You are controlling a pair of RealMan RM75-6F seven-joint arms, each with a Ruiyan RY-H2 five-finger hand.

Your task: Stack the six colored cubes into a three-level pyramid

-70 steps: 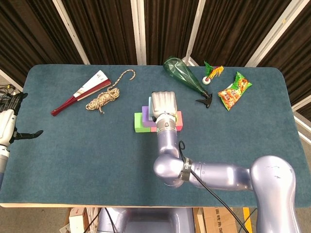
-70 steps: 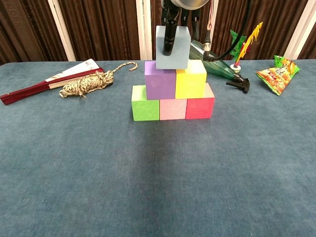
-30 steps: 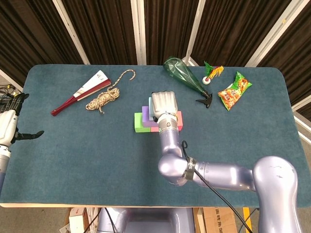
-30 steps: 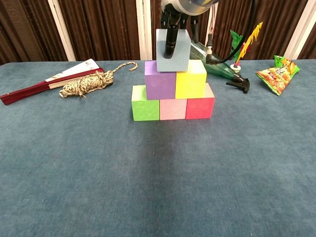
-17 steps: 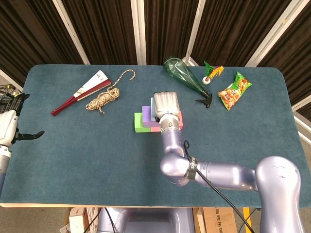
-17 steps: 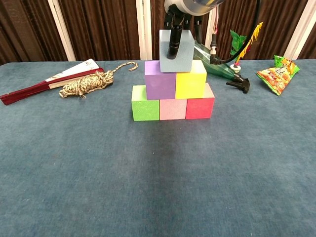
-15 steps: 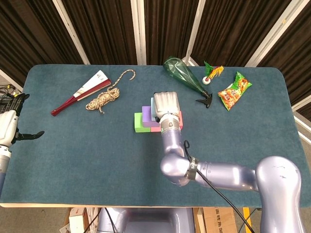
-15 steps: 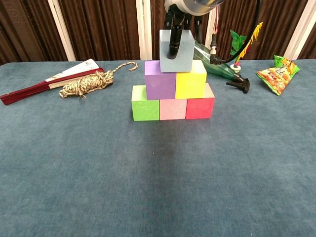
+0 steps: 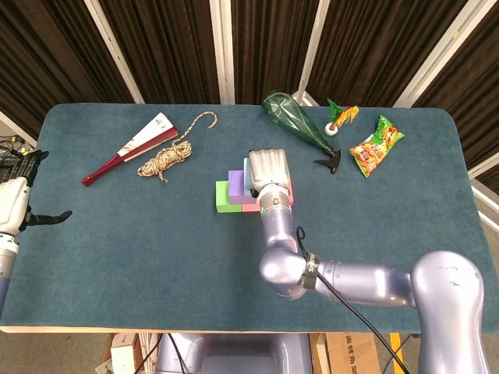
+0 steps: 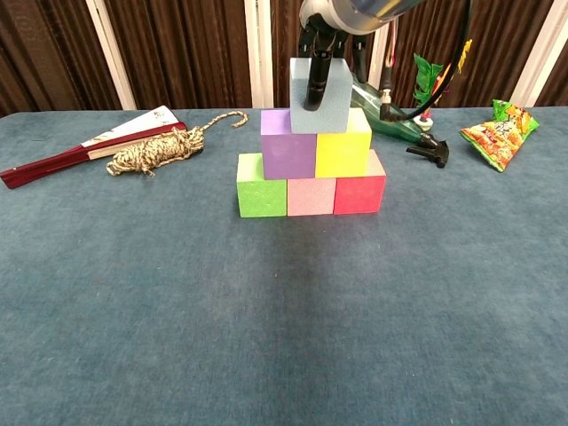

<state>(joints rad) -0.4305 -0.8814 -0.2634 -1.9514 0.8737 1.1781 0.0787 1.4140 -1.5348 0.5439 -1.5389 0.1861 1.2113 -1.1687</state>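
grey-blue cube sits atop the purple cube and yellow cube, held from above by the right hand, fingers down its front face. below: green cube, pink cube, red cube on the counter. left hand waits at the counter's left edge, fingers apart, holding nothing.

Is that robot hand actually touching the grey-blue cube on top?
Touching. The chest view shows the right hand with a dark finger down the front face of the grey-blue cube, gripping it.
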